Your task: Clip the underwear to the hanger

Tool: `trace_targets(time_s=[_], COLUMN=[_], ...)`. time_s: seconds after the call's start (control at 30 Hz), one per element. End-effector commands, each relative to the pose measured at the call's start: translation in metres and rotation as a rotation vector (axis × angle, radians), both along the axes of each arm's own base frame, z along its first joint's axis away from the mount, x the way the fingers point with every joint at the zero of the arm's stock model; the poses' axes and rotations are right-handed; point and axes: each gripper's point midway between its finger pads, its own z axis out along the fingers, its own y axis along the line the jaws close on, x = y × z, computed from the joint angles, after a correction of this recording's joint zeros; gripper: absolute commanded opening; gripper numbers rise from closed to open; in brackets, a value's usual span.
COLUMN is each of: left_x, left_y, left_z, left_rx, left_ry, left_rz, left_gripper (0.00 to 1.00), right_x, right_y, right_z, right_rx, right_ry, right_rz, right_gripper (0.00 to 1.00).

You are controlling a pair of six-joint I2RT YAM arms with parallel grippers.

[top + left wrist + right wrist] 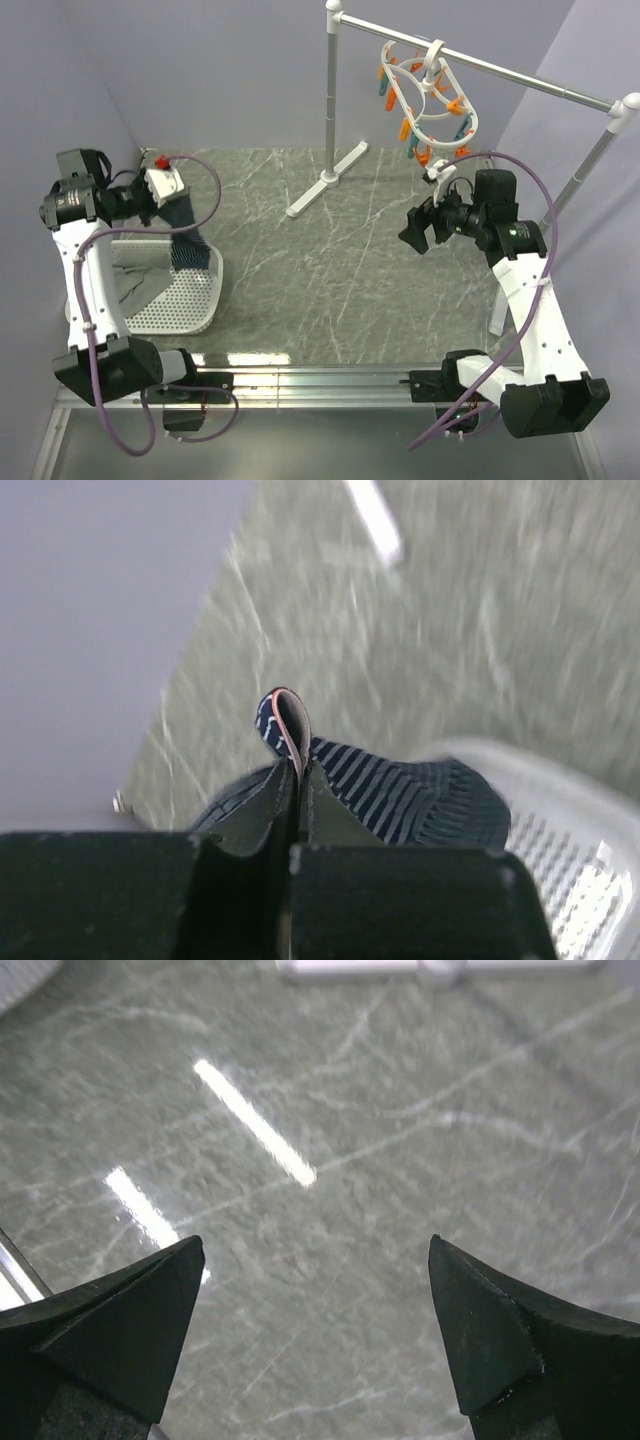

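Note:
The underwear (190, 238), dark navy with thin light stripes, hangs from my left gripper (172, 207) above the white basket (185, 300) at the left. In the left wrist view the jaws are pressed shut on its orange-trimmed edge (288, 725), the rest of the fabric (410, 795) draping down. The hanger (428, 100), a white oval ring with orange and teal pegs, hangs by its hook from the rail at the top right. My right gripper (415, 232) is open and empty, held above the table below the hanger; its fingers (120, 1320) stand wide apart over bare marble.
A grey metal rail stand (330, 100) with a white foot (325, 180) crosses the back right. A grey-green cloth (140, 275) lies in the basket. The basket rim shows in the left wrist view (560, 810). Purple walls close the left and back.

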Motion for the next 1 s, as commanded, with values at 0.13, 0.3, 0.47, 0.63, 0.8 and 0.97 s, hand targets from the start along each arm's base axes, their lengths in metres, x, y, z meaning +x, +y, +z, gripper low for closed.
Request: trace_targets(time_s=[0.13,0.3,0.47,0.63,0.8,0.97], left_x=[-0.034,-0.058,-0.066,-0.081,-0.099,-0.109], left_y=[-0.117,-0.174,-0.215,-0.26,-0.291,-0.312], left_z=[0.111,0.123,0.094,0.059,0.037,0.028], left_rx=[-0.331,-0.445,-0.457,-0.441,-0.438,-0.44], left_ry=[-0.109,-0.075,-0.011,0.148,0.113,0.098], left_rz=[-0.232,-0.386,-0.482,-0.573,-0.634,-0.638], left_gripper=[0.0,0.0,0.0,0.0,0.0,0.0], right_x=[-0.019,-0.04,-0.065,-0.077,-0.08,-0.081], right_y=[0.034,0.052,0.076,0.099,0.116,0.129], right_z=[0.09,0.121,0.134,0.134,0.111,0.091], right_rx=[0.088,0.146,0.197,0.22,0.19,0.15], right_ry=[-0.258,-0.384,-0.455,-0.45,-0.431,-0.406], right_rz=[0.235,0.356,0.48,0.568,0.633,0.693], right_gripper=[1.0,1.0,0.98,0.96,0.94,0.93])
